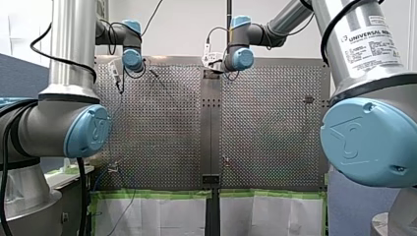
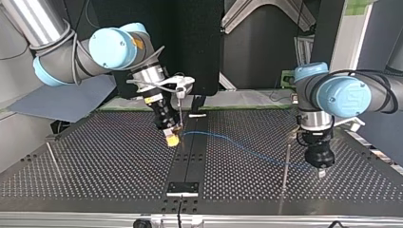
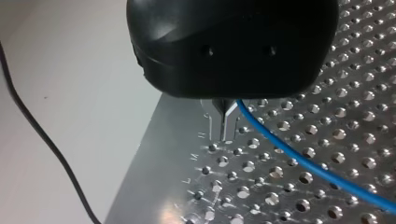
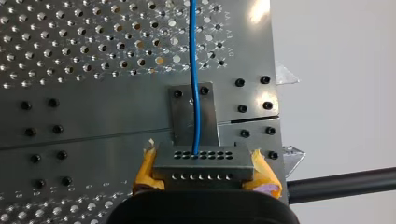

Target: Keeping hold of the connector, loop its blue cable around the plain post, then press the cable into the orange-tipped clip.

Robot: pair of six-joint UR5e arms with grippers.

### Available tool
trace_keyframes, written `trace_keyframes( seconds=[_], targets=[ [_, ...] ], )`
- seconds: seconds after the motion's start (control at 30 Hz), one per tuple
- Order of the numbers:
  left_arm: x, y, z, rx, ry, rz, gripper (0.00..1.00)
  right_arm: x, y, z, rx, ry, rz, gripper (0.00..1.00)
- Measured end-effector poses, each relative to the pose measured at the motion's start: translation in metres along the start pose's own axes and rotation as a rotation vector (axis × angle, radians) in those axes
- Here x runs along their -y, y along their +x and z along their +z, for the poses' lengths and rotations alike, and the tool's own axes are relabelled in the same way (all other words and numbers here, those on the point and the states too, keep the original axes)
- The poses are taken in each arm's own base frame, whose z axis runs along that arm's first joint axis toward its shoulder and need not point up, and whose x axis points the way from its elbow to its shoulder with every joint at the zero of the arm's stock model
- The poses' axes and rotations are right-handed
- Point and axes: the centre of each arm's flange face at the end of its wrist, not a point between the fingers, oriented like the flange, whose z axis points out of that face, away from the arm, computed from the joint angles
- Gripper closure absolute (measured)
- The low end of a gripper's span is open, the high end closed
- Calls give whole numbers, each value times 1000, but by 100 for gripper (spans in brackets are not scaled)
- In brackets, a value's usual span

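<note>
My right pincer (image 4: 203, 169) is clamped by its yellow pads on the grey connector (image 4: 201, 161), held low over the perforated counter (image 2: 95, 156). The blue cable (image 4: 194, 70) leaves the connector's face and runs straight away from it, its long axis crossing the dark centre strip (image 2: 190, 156) toward my left pincer (image 3: 226, 123). That pincer's metal fingers are drawn together, with the cable emerging right beside them; whether it is nipped between them cannot be told. A thin upright post (image 2: 285, 166) stands well apart from the connector and just beside my left pincer, on the cable's line, so my right arm would likely have to carry the connector over to it. A second post (image 2: 51, 156) stands on the connector's opposite side. No orange tip is discernible on either.
</note>
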Motion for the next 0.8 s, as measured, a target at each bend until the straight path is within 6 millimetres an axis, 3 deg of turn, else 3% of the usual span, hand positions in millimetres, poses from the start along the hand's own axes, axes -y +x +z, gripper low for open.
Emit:
trace_keyframes(
  seconds=[0.27, 0.57, 0.73, 0.8],
  targets=[
    [-2, 32, 12, -51, 33, 9, 93, -3, -19, 4, 22, -6, -1, 100],
    [-6, 37, 19, -43, 48, -17, 93, -7, -31, 10, 23, -9, 2, 100],
    [-10, 47, 22, -66, 39, -21, 84, -9, -41, 12, 38, -13, 2, 100],
    [-11, 50, 22, -72, 32, -21, 71, -9, -48, 13, 51, -14, 2, 100]
  ],
)
